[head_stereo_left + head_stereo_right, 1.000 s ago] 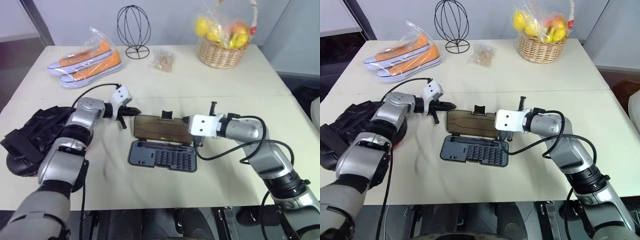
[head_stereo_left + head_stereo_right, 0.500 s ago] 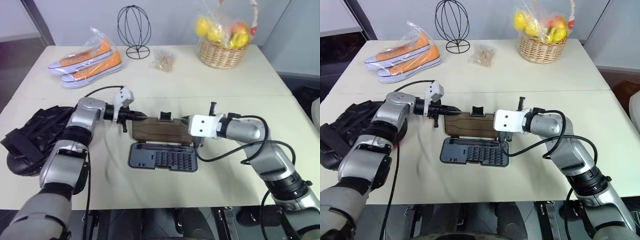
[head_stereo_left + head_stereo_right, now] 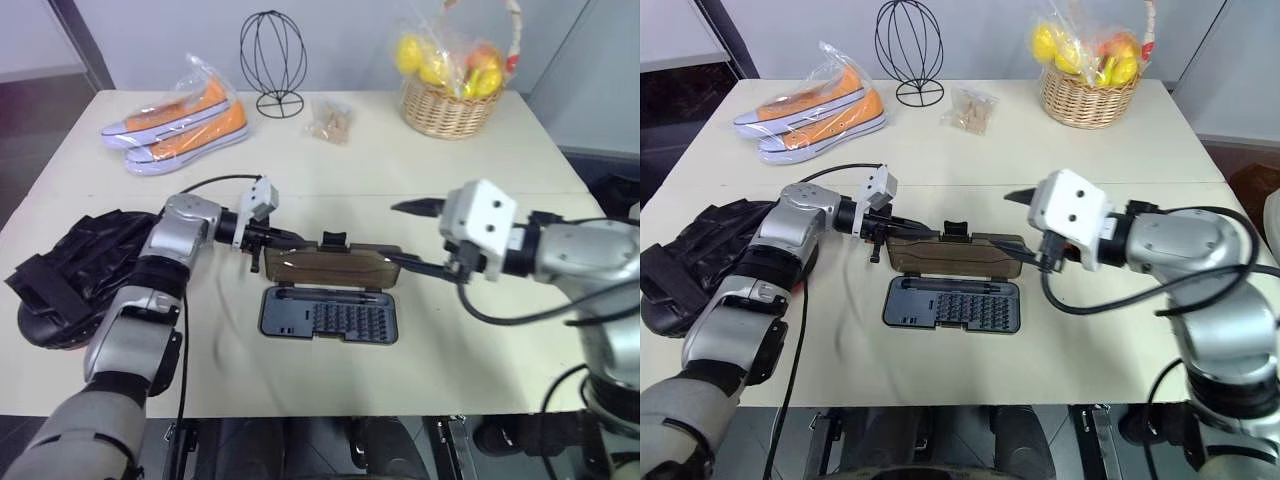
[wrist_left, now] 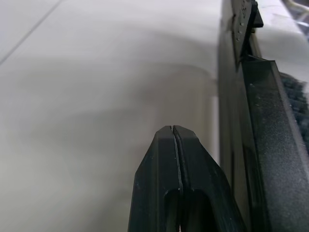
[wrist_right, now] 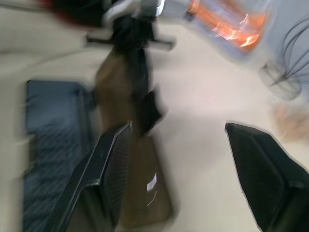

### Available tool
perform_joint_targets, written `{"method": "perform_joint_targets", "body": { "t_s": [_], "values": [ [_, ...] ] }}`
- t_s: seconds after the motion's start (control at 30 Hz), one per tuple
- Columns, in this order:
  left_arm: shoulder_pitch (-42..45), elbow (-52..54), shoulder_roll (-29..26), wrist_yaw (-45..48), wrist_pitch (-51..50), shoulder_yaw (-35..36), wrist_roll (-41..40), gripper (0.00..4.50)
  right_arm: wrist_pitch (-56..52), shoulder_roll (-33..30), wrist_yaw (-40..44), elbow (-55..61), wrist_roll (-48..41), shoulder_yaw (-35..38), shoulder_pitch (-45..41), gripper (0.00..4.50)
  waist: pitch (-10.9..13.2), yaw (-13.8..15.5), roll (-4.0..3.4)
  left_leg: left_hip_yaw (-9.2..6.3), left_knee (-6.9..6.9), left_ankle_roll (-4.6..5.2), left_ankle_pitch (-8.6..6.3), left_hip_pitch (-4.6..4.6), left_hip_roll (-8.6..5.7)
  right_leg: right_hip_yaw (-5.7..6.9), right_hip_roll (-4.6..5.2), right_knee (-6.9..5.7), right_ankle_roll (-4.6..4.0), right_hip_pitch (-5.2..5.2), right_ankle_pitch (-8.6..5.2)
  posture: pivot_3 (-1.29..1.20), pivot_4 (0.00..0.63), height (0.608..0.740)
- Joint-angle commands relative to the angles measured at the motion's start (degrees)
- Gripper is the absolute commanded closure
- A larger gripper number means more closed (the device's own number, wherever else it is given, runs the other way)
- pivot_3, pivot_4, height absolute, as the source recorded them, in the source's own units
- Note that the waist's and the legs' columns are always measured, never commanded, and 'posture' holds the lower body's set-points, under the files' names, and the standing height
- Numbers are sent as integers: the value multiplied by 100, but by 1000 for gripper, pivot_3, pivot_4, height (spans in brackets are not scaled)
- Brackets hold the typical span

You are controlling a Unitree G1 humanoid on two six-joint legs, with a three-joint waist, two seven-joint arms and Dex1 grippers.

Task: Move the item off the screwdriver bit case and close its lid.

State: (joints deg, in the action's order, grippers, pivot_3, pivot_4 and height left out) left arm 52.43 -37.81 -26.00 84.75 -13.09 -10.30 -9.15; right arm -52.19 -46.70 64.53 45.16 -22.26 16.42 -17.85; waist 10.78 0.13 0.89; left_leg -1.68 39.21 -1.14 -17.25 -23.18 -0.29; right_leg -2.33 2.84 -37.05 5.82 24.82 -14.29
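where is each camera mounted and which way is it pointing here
Left eye and right eye views: on the head, looking forward and down over the table; both arms show, with the mitt, open bit case and raised lid.
Left wrist view: on the left wrist, looking along the shut left gripper beside the lid's edge.
Right wrist view: on the right wrist, looking between the open right gripper's fingers at the case and left gripper.
Shared: all views show the lid.
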Motion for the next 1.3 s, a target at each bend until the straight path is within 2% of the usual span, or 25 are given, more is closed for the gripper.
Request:
{"method": "perform_joint_targets", "body": {
  "t_s": [0.03, 0.13, 0.23, 0.37, 0.57, 0.67, 0.7, 0.73, 0.77, 0.8, 0.9, 1.03, 1.2, 1.3],
  "values": [
    [-40, 1155, -204, 445, -674, 54, -470, 4500, -679, -300, 735, 562, -1360, 1454, 1082, 1301, 0, 39, 0, 0, 0, 0, 0, -2, -1, 0, 0, 2, 0, 1, 0, 0, 150, 740],
    [-473, 2367, -690, 755, -1208, -276, -963, 4500, -495, -281, 475, 662, -1481, 1598, 1685, 1301, -1, -55, -2, 11, 1, 1, -1, 15, 3, -11, -5, -7, 0, -4, 0, 0, 150, 740],
    [-817, 3222, -1158, 775, -1394, -590, -1347, 4500, -323, -135, -39, 610, -1374, 1421, 1973, 1301, -2, -119, -4, 14, -10, 2, -2, 86, 13, -16, -12, -7, -1, -66, -3, 0, 150, 740],
    [-935, 3215, -1599, 775, -718, -1139, -1166, 4500, -8, -80, -478, 623, -1234, 1101, 2371, 1301, -2, -91, -4, 11, -5, 0, 0, 90, 18, -16, -21, -12, -2, -69, -3, 0, 150, 740],
    [-377, 1914, -1064, 654, -40, -1085, -529, 4500, 109, -83, -819, 776, -1685, 1109, 2547, 1301, 1, -45, 3, 12, 7, -1, 1, 80, 6, -15, -16, -7, -1, -73, -2, 0, 150, 740],
    [380, 985, -491, 327, 8, -714, -596, 4500, 111, -105, -894, 1054, -2042, 1071, 2742, 1301, 2, -14, 5, 10, 6, 0, 0, 78, 6, -14, -16, -5, 0, -71, -2, 0, 150, 740],
    [586, 713, -351, 237, -10, -617, -604, 4500, 121, -118, -966, 1122, -2088, 1030, 2795, 1801, 5, -7, 9, 9, 6, 0, 0, 75, 5, -11, -17, -5, 1, -71, -2, 0, 150, 740],
    [832, 279, -214, 80, 80, -567, -498, 4500, 119, -107, -1092, 1194, -2064, 893, 2849, 2086, 4, -3, 9, 9, 7, 0, 0, 75, 5, -11, -17, -4, 1, -69, -2, 0, 150, 740],
    [984, -16, -132, -6, 163, -535, -408, 4500, 113, -101, -1199, 1250, -2061, 800, 2894, 2628, 4, 2, 10, 9, 7, 1, 0, 76, 4, -12, -17, -5, 1, -70, -2, 0, 150, 740],
    [1124, -463, -40, -171, 551, -568, -201, 4500, 103, -50, -1439, 1290, -1929, 522, 2880, 2990, 4, -15, 12, 9, 7, 1, 0, 76, 4, -11, -18, -5, 1, -70, -2, 0, 150, 740],
    [1315, -1346, 150, -239, 1480, -709, 233, 4500, 147, 110, -2056, 1359, -1516, -452, 2817, 4451, 1, -103, 10, 10, 3, 2, -1, 83, 5, -14, -20, -6, 1, -70, -2, 0, 150, 740],
    [1243, -1999, 461, -200, 2169, -977, 762, 4500, 335, 423, -2613, 1068, -799, -2103, 2351, 4451, 2, -105, 11, 10, -1, 1, 0, 79, 6, -16, -23, -10, 0, -59, -2, 0, 150, 740],
    [845, -2002, 709, -80, 2772, -1334, 1298, 4500, 507, 766, -3163, 258, 222, -3563, 1625, 4451, 0, -86, 20, 13, 4, 1, 0, 71, 2, -17, -15, -9, 1, -54, -2, 0, 150, 740],
    [607, -1788, 791, -8, 2921, -1384, 1390, 4500, 493, 846, -3362, -181, 724, -4112, 1337, 4451, -1, -63, 22, 11, 3, 1, 0, 71, 3, -17, -14, -10, 1, -53, -2, 0, 150, 740]
  ]
}}
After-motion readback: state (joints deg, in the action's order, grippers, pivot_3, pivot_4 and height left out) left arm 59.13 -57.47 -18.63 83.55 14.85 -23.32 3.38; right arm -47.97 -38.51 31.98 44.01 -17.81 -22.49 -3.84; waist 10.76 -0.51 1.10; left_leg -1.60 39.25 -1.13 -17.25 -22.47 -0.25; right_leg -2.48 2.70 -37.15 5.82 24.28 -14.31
